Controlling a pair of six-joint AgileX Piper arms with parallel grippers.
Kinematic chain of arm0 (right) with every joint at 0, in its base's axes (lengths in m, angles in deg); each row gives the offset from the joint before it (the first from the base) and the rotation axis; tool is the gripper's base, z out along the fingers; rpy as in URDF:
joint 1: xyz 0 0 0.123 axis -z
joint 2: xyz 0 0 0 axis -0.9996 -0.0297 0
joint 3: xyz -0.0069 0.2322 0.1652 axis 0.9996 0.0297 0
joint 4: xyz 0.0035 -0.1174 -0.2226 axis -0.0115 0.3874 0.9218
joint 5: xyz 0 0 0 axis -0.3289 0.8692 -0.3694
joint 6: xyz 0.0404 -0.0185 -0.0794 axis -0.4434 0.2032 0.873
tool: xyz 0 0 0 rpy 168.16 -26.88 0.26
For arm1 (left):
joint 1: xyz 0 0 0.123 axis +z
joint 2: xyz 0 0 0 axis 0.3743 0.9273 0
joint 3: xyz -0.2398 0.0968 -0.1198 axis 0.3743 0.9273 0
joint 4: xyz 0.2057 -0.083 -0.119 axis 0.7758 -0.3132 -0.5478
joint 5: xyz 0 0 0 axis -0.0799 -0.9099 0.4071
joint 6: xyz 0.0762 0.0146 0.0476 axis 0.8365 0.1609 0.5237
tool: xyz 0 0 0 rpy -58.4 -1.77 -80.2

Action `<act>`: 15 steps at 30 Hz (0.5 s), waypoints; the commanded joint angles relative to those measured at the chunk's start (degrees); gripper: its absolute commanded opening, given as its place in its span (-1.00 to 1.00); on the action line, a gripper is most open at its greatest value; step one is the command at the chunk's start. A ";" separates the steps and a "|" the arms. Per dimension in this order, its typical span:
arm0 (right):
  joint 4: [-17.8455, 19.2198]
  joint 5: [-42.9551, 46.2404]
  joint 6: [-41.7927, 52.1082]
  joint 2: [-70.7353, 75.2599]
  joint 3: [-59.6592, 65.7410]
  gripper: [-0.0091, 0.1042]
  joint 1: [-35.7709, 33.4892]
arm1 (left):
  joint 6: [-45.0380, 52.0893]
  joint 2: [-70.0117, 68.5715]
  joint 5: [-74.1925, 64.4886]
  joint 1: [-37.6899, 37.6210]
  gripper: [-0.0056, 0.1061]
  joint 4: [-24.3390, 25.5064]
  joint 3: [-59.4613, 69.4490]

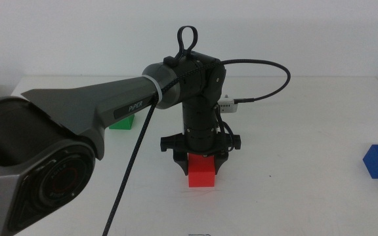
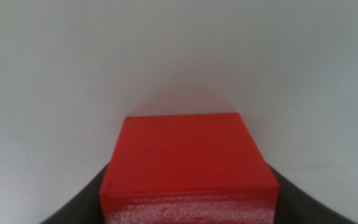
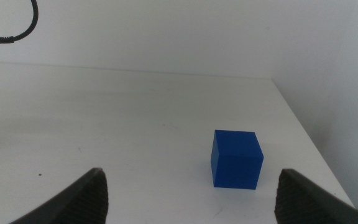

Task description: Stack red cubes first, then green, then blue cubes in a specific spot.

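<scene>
The red cube (image 2: 188, 165) fills the lower middle of the left wrist view. It sits right between the two dark jaws of the left claw (image 2: 188, 208). One jaw shows as a dark curved shape on each side of the cube. Both jaws touch the cube's sides, so the claw is closed on it. The top face of the cube is flat and bright red. The near edge of that face looks pale and grainy, as if light shines on it. The white tabletop (image 2: 179, 56) spreads out all around the cube and beyond it. A soft pink glow lies on the tabletop just past the cube's far edge.
</scene>
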 commanded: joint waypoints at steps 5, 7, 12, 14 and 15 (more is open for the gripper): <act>0.52 4.37 0.31 1.30 -0.98 0.82 -0.14 | 2.15 -2.80 0.45 -0.19 0.64 -1.13 -1.49; 0.52 4.37 0.31 1.30 -0.98 0.82 -0.14 | 3.10 -2.80 0.32 -0.19 0.79 -1.66 -1.54; 0.52 4.37 0.31 1.30 -0.98 0.82 -0.14 | 3.25 -3.52 0.20 -0.19 0.78 -2.19 -1.54; 0.52 4.37 0.31 1.30 -0.98 0.82 -0.14 | 3.18 -4.42 -0.09 -0.19 0.78 -1.88 -1.54; 0.52 4.37 0.31 1.30 -0.98 0.82 -0.14 | 3.18 -4.61 -0.33 -0.19 0.78 -1.69 -1.54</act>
